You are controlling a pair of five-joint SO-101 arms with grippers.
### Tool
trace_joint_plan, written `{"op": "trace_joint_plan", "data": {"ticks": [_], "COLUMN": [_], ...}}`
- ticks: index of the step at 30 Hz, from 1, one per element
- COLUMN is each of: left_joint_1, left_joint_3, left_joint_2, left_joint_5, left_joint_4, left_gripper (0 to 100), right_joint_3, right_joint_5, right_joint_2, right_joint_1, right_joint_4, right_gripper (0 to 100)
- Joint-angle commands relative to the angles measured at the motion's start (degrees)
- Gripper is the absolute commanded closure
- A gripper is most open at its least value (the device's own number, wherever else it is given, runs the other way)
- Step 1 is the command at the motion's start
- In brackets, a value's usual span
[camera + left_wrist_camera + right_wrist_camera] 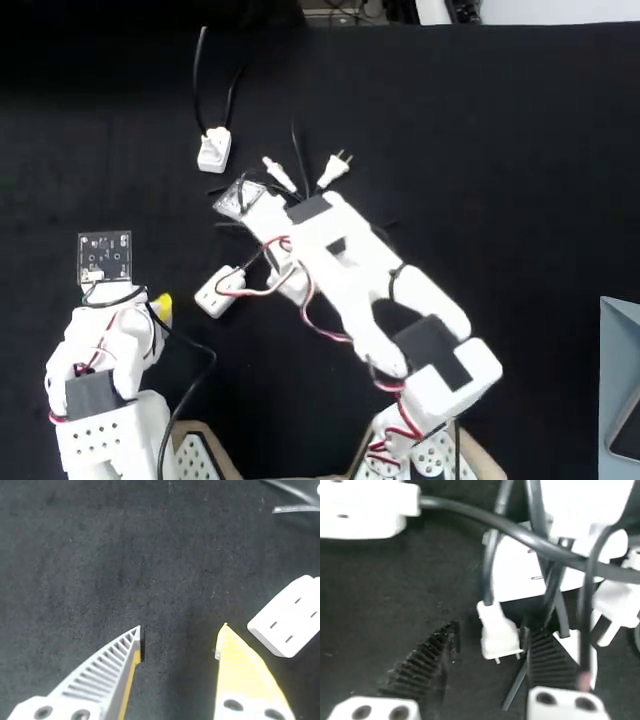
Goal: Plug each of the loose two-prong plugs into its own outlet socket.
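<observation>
Two white two-prong plugs (278, 172) (335, 168) on black cords lie at the table's middle back. My right gripper (268, 185) is at another one, nearer the front. In the right wrist view that plug (497, 635) lies between the black fingers (427, 655) of my right gripper (490, 652), which is open, with a gap on one side. Another plug (615, 610) lies beside it. One white outlet (213, 152) (360, 505) sits at the back left. A second outlet (218, 292) (290, 622) lies beside my left gripper (150, 300) (180, 630), open and empty over bare cloth.
Black cords (540, 540) cross over a white block (520, 570) just beyond the right gripper. A grey box (620, 380) stands at the right edge. The black cloth (500, 150) covers the table, and the arm bases (110, 440) sit along the front.
</observation>
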Motion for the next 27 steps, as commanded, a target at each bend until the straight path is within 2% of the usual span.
{"op": "trace_joint_plan", "data": {"ticks": [1, 5, 13, 20, 27], "left_joint_1": [-0.4, -0.5, -0.4, -0.3, -0.5], "left_joint_3": [-0.4, -0.4, -0.4, -0.3, -0.3], "left_joint_2": [-0.4, -0.4, -0.4, -0.4, -0.4], "left_joint_5": [0.4, 0.4, 0.4, 0.4, 0.4], "left_joint_4": [0.1, 0.1, 0.1, 0.1, 0.1], "left_gripper": [75, 75, 75, 75, 75], "right_joint_3": [-3.8, -5.1, -5.9, -5.7, -4.7], "right_joint_5": [0.0, 0.0, 0.0, -0.2, -10.3], "right_joint_2": [1.7, 4.2, 3.1, -6.7, -15.7], "right_joint_1": [2.6, 2.7, 3.6, 3.6, 5.0], "right_joint_4": [-0.7, -0.7, -0.2, 7.1, 14.0], "right_gripper": [79.3, 80.1, 97.6, 98.6, 98.6]}}
